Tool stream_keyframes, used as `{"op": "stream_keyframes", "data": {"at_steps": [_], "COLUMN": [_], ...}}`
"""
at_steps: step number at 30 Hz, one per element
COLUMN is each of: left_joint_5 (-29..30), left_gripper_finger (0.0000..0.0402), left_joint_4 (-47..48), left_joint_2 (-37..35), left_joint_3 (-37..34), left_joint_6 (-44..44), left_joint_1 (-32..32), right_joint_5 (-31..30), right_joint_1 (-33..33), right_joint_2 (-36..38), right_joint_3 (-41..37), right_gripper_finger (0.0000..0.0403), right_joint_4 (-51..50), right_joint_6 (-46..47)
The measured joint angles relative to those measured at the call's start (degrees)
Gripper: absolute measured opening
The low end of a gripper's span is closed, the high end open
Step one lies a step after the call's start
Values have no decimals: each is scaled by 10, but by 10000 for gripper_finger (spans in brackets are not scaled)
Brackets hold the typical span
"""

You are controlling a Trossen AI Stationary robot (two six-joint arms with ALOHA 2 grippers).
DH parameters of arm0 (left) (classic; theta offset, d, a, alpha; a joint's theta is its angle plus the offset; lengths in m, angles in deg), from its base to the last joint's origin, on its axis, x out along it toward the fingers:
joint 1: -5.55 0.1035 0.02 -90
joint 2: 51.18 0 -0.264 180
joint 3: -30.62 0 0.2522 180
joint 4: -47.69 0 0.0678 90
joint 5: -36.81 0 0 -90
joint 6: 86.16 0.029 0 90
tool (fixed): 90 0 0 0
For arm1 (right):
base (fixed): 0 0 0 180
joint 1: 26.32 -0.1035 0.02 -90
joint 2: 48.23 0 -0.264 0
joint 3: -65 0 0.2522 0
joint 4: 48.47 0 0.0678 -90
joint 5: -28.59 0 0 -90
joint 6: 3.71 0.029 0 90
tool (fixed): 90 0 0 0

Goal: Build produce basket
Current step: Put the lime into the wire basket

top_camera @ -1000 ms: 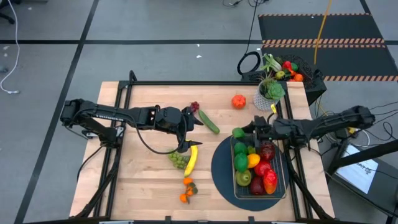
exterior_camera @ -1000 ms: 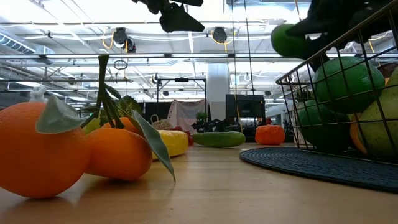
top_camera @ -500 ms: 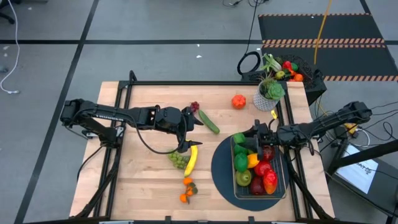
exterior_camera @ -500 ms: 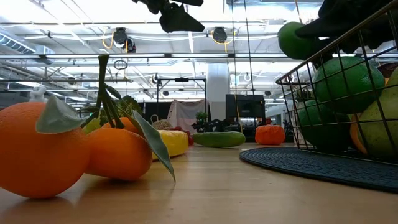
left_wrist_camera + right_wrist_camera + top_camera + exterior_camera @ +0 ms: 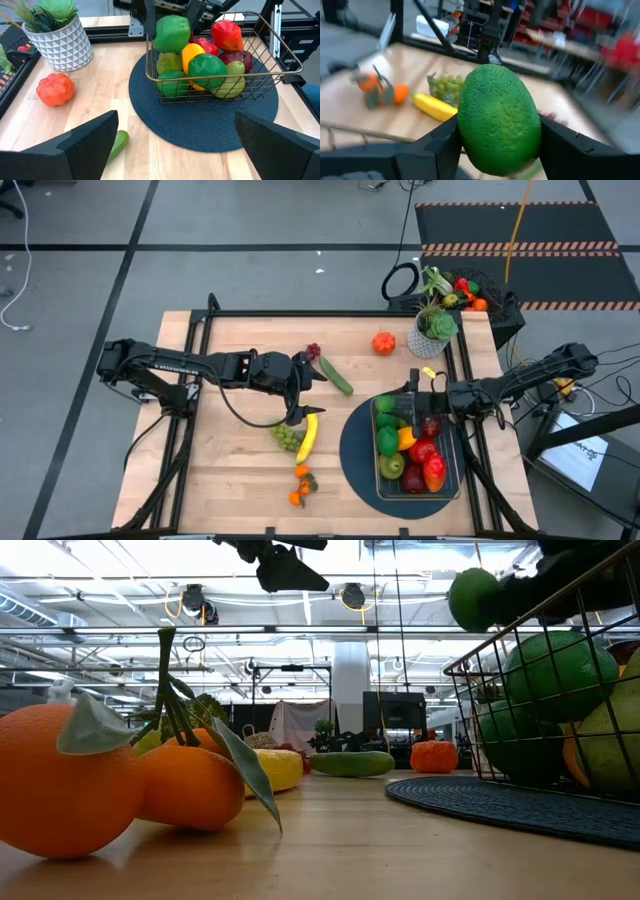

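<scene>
My right gripper [image 5: 392,402] reaches in from the table's right and is shut on a green lime [image 5: 499,120], held just above the far end of the wire basket [image 5: 280,52]. The basket stands on a dark round mat [image 5: 355,455] and holds several green, red and yellow fruits. My left gripper [image 5: 310,395] hangs open over the table's middle, above the banana [image 5: 308,435] and green grapes [image 5: 287,438]. A cucumber [image 5: 336,375], purple grapes [image 5: 313,352], an orange-red fruit [image 5: 384,342] and leafy oranges [image 5: 300,485] lie on the wood. My right gripper pinches the lime between its two fingers [image 5: 437,147], one on each of two opposite sides [image 5: 465,125]. The fingers come in level from the table's right. The lime [image 5: 171,32] is lifted clear, above the basket's far rim and the fruit inside.
A potted plant in a white pot [image 5: 432,332] stands at the far right corner, with a black bin of more items [image 5: 470,295] behind it. Bare wood lies at the table's left and near left.
My right gripper has carried the lime a little toward the table's near edge, from beside the basket's far end to above it, and has rolled about its own axis. It has stayed shut on the lime.
</scene>
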Motion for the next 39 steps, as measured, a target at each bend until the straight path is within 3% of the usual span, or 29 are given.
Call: {"op": "stream_keyframes", "data": {"at_steps": [2, 11, 22, 30, 39], "left_joint_5": [0, 0, 7, 8, 7], "left_gripper_finger": [399, 399, 399, 399, 399], "left_joint_4": [0, 0, -18, -24, -20], "left_joint_2": [0, 0, 0, 0, 0], "left_joint_3": [0, 0, 0, 0, 0], "left_joint_6": [-3, -2, -2, 5, -1], "left_joint_1": [0, 0, 0, 0, -5], "right_joint_5": [-1, 1, 1, 2, 2], "right_joint_1": [0, 0, 0, 0, 0], "right_joint_2": [0, 0, 0, 0, 0], "right_joint_3": [0, 0, 0, 0, 0], "right_gripper_finger": [215, 215, 215, 215, 215], "right_joint_4": [13, 15, 15, 59, 92], "right_joint_6": [-46, -78, -60, -37, 101]}}
